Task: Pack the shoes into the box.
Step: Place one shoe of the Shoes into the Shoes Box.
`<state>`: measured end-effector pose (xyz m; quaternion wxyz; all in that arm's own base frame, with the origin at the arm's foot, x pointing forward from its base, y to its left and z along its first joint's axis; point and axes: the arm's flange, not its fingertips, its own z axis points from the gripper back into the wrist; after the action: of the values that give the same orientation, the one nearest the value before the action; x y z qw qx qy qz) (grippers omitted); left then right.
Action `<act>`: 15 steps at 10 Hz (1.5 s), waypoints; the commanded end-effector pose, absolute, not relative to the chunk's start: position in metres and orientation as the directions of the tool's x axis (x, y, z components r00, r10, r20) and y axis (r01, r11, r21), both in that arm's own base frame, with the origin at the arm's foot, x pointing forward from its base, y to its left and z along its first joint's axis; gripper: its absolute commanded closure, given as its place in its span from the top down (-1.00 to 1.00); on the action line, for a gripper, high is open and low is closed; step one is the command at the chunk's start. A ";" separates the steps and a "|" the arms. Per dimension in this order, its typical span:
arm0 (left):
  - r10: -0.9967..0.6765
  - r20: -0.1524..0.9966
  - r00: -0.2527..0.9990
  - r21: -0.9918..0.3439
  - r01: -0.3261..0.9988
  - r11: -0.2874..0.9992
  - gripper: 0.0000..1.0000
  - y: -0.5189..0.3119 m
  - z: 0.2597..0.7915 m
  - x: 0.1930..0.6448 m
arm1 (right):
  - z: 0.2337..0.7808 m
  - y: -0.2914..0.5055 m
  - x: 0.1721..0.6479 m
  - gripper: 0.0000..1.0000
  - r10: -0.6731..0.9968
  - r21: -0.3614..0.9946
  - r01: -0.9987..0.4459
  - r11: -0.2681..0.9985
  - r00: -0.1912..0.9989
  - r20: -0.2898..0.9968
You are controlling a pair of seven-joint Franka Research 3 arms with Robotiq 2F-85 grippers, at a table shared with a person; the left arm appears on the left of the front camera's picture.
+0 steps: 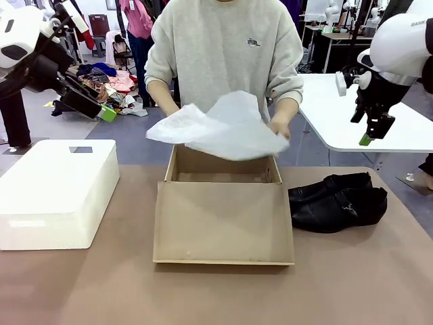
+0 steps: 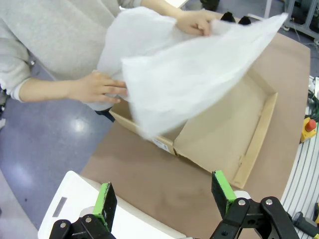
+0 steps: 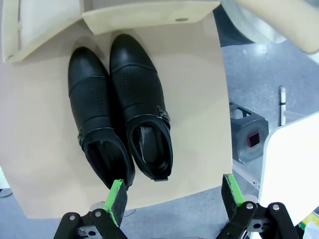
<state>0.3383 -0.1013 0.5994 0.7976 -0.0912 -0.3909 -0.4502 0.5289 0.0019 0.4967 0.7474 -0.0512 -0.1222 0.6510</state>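
The tan cardboard box (image 1: 223, 177) stands open mid-table, its flat flap lid lying toward me. Above it a person holds a sheet of white tissue paper (image 1: 220, 128) in both hands; the left wrist view shows the paper (image 2: 194, 74) lifted over the box (image 2: 227, 132). The two black glossy shoes (image 1: 338, 201) lie side by side on the table right of the box. My right gripper (image 1: 367, 137) hangs open high above the table's right side, and its wrist view looks straight down on the shoes (image 3: 122, 109) ahead of the green pads (image 3: 116, 200) and to the left. Up at the left, my left gripper (image 1: 103, 112) is open.
A white rounded plastic box (image 1: 57, 191) sits on the table's left side, under my left gripper (image 2: 164, 194). A white side table (image 1: 365, 115) stands behind at right. A grey device (image 3: 247, 137) is on the floor past the table edge.
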 end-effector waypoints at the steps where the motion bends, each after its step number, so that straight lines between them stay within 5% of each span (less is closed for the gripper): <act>1: -0.647 0.707 0.286 0.201 0.795 0.572 1.00 -0.101 0.600 0.339 | 0.482 -0.010 0.541 1.00 0.992 -0.227 -0.968 0.109 0.091 0.086; 15: -0.647 0.707 0.286 0.201 0.795 0.572 1.00 -0.101 0.600 0.339 | 0.389 -0.029 0.601 1.00 0.988 -0.067 -0.993 0.096 0.087 0.130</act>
<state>0.3383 -0.1014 0.5994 0.7976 -0.0912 -0.3909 -0.4503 0.5913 -0.0251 0.3879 0.7416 0.0085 -0.0603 0.6681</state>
